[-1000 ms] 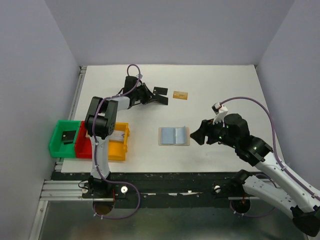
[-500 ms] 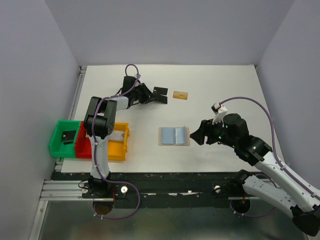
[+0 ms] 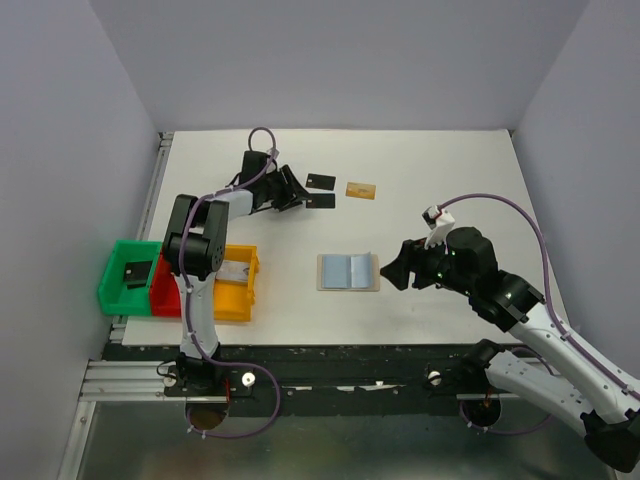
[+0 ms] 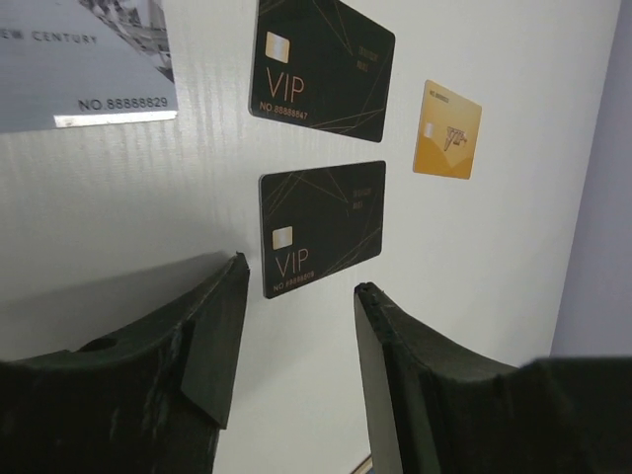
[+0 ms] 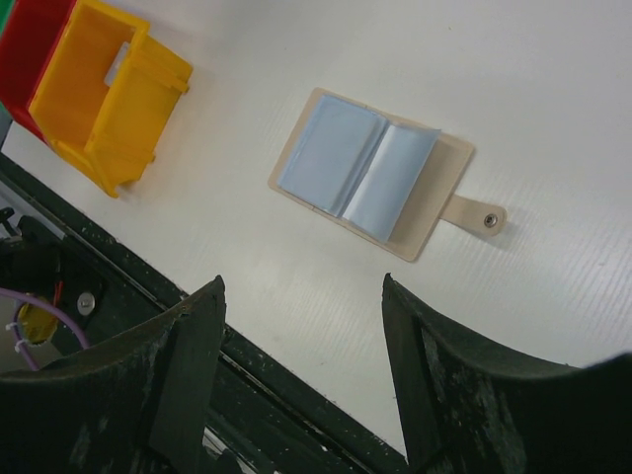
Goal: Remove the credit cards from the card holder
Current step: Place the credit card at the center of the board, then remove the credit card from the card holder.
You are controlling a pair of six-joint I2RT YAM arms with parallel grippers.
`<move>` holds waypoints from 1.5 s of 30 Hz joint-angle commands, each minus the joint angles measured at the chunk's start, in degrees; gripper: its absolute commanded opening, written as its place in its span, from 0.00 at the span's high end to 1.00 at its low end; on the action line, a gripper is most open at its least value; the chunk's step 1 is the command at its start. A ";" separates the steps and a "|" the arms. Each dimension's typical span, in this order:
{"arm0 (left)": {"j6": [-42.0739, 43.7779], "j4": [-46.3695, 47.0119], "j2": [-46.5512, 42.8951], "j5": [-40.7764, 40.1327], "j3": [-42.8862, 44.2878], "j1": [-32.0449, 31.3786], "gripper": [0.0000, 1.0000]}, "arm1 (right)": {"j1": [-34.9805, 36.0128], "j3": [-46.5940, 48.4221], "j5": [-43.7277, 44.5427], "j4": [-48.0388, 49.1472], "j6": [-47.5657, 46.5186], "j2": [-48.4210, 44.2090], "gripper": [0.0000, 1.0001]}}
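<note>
Left wrist view: the left hand (image 4: pixel 298 286) gapes empty at bottom centre, a black card (image 4: pixel 321 229) flat on the bench (image 4: pixel 513 296) just above it, seemingly laid among the removed credit cards (image 4: pixel 321 69). Right wrist view: the card holder (image 5: pixel 360 173) lies open mid-frame, above the spread, empty right hand (image 5: pixel 302 296).

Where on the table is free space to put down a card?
Bare table lies right of the gold card, toward the right wall, and between the black cards and the card holder. Crowded: around the left gripper and the bins.
</note>
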 commanded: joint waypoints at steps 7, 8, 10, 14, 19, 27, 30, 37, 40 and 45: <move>6.54 -11.88 -12.50 -14.50 -0.35 1.90 0.35 | 0.19 -1.50 14.30 -1.76 3.26 1.19 0.25; 6.28 -11.97 -15.04 -16.79 -1.58 1.73 0.34 | 0.19 -2.46 17.03 -1.15 4.93 0.75 0.25; 6.19 -11.45 -19.88 -22.67 -5.71 0.85 0.31 | 0.02 -5.00 20.91 0.69 9.77 -0.48 0.23; 15.57 -14.68 -28.14 -38.03 -8.54 -5.81 0.22 | -0.77 -7.57 16.54 4.92 6.36 0.47 0.02; 11.59 -15.76 -37.81 -41.62 -14.93 -11.54 0.01 | -2.09 -6.07 15.65 4.04 8.63 8.30 0.00; 0.31 -14.34 -49.94 -30.70 -27.86 -13.21 0.01 | -2.88 -5.99 15.66 5.63 9.87 17.52 0.05; 0.22 -15.75 -53.47 -30.70 -30.85 -14.97 0.01 | -2.97 -9.13 14.59 10.53 11.45 16.40 0.10; -2.41 -3.83 -57.43 -23.41 -43.42 -17.08 0.01 | -7.71 -7.57 11.53 12.65 12.59 22.80 0.38; -2.86 -2.04 -56.47 -21.47 -44.49 -17.43 0.04 | -9.65 -7.92 8.80 15.29 13.47 25.79 0.41; -2.68 -1.08 -55.06 -21.12 -44.49 -19.10 0.06 | -11.32 -6.25 6.25 17.22 13.04 30.45 0.41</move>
